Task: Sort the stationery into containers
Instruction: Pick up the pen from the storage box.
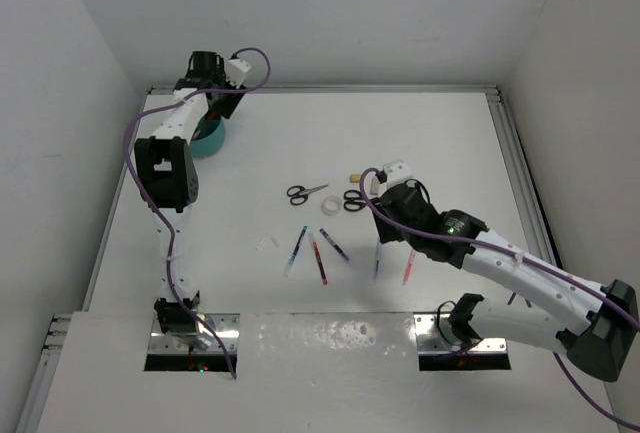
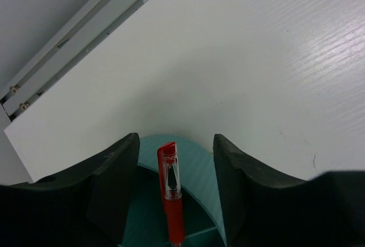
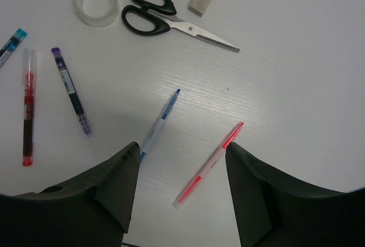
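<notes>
The round teal organiser [image 1: 208, 140] stands at the far left of the table, with my left gripper [image 1: 222, 103] over it. In the left wrist view a red pen [image 2: 171, 201] stands upright inside the organiser [image 2: 197, 173], and my left gripper [image 2: 175, 141] is open around it without touching it. My right gripper [image 1: 388, 215] hovers open above the table. Between its fingers in the right wrist view lie a thin red pen [image 3: 210, 164] and a blue pen [image 3: 159, 124], with the gripper [image 3: 182, 147] holding nothing.
Two black-handled scissors [image 1: 306, 193] [image 1: 354, 200], a clear tape roll [image 1: 329, 205], a beige eraser [image 1: 354, 174], a small white piece [image 1: 266, 244] and more pens [image 1: 318, 258] [image 1: 334, 244] [image 1: 295, 250] lie mid-table. Walls close in the table on three sides.
</notes>
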Available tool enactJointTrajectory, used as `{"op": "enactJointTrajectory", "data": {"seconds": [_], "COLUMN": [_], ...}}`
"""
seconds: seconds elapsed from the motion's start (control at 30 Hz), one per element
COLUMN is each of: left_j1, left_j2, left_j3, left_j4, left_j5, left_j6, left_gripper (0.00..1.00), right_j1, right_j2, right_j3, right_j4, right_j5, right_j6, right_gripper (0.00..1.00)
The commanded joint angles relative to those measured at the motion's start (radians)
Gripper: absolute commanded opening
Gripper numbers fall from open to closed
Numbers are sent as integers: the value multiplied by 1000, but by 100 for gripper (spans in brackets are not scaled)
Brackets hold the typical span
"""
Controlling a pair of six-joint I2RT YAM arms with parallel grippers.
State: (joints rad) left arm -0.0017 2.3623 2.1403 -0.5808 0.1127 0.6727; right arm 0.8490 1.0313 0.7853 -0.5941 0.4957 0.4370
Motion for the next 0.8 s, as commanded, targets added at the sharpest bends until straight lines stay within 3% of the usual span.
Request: {"op": "enactJointTrajectory", "data": {"seconds": [0.0,0.1,0.3,0.43,0.47,0.67,0.77], "left_j1": [-14,-14,-14,-14,-15,-11,0], "left_j2": [-20,-20,-24,-41,-50,-113,-200], "left_j3": [-11,-11,-13,-20,-29,-51,-124], "left_j4": [42,44,50,61,71,127,246], "left_j5": [2,-2,-1,5,7,19,94], "left_j6": [-5,-5,-10,-18,-24,-83,-174], "left_gripper": [49,44,24,9,1,0,0], "right_j1": [9,9,10,9,10,16,16], "right_j2": [-20,-20,-28,-28,-30,-30,-34], "right_j3": [11,20,28,32,35,48,45], "right_j4": [4,-7,-18,-26,-27,-36,-23], "right_j5": [18,24,29,30,30,37,38], "right_j6": [6,3,12,22,25,26,16], "right_gripper": [61,61,61,60,60,60,60]}}
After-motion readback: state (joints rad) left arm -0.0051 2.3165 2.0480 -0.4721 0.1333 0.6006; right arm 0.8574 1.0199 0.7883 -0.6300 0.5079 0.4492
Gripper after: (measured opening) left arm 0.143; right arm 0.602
